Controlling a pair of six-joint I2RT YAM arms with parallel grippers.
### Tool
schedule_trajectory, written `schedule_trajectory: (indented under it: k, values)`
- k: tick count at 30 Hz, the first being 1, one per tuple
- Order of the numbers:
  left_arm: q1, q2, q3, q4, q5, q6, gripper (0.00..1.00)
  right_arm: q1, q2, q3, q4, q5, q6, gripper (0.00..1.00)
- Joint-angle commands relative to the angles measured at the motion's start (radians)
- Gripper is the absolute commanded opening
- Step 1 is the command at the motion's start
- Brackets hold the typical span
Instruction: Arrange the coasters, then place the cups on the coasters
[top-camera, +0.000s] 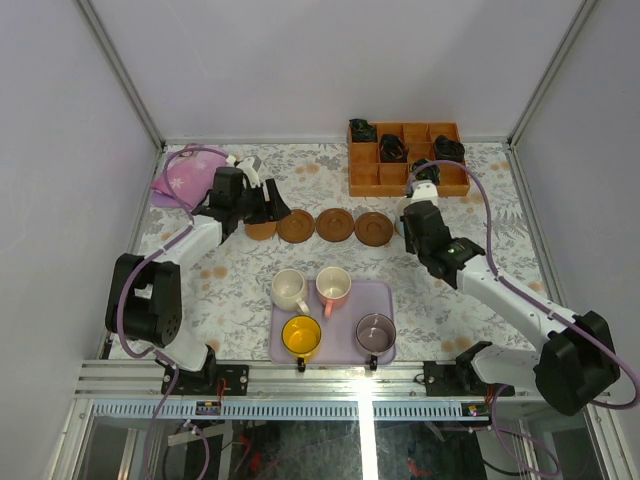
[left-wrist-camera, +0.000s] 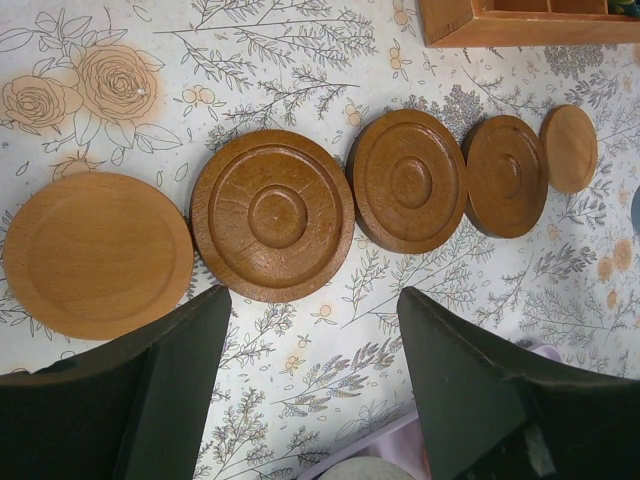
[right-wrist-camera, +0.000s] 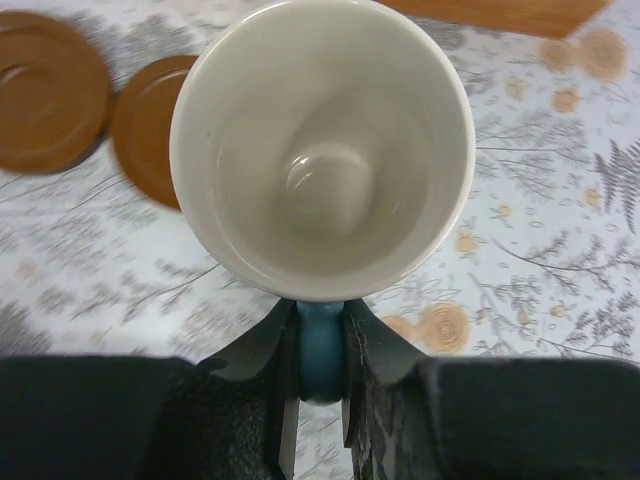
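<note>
Blue cup (right-wrist-camera: 320, 150) handle pinched in right hand (right-wrist-camera: 320, 345).

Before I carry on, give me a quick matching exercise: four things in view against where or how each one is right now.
1. yellow cup
2. light blue cup
3. left hand
4. wooden box

A. held by its handle in the right hand
B. open, above the row of coasters
C. at the back right, beyond the coasters
D. on the lavender tray

Pairs: 1-D, 2-A, 3-B, 4-C

Wooden box (top-camera: 364, 178), lavender tray (top-camera: 338, 342)
</note>
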Motion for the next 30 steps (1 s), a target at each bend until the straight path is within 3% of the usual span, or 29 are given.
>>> schedule_trajectory:
  k: [1, 12, 30]
  values:
    - [-0.005, 0.016, 0.026, 0.066, -0.012, 0.009, 0.68, -0.128, -0.021, -0.036, 0.294, -0.02, -0.054, 0.0]
    - [-0.005, 0.054, 0.034, 0.07, 0.011, 0.017, 0.68, -0.222, 0.059, -0.133, 0.527, -0.084, -0.076, 0.0]
    - [-0.004, 0.049, 0.026, 0.069, 0.009, 0.019, 0.69, -0.269, 0.187, -0.127, 0.605, -0.171, -0.057, 0.0]
